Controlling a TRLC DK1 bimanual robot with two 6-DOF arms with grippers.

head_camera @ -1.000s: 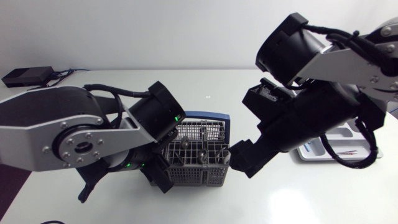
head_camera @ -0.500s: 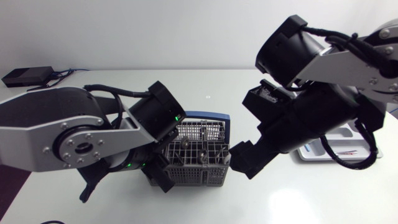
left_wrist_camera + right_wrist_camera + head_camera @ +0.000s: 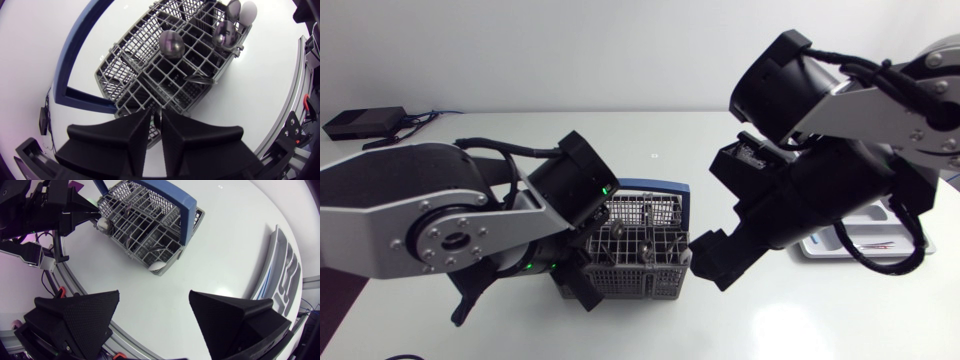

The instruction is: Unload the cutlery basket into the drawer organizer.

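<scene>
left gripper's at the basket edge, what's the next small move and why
Probably lift the left gripper straight up. Its fingers look closed on a thin utensil at the edge of the cutlery basket, so a vertical pull should free it from the grid. The right gripper hangs open beside the basket, clear of that path.

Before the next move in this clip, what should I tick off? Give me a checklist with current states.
1. Cutlery basket upright on table: ok.
2. Spoons left in basket: ok.
3. Left claw at basket's near wall: ok.
4. Left claw holding something: cannot tell.
5. Right claw open, empty: ok.
6. Drawer organizer fully visible from above: not ok, right arm covers part.
</scene>
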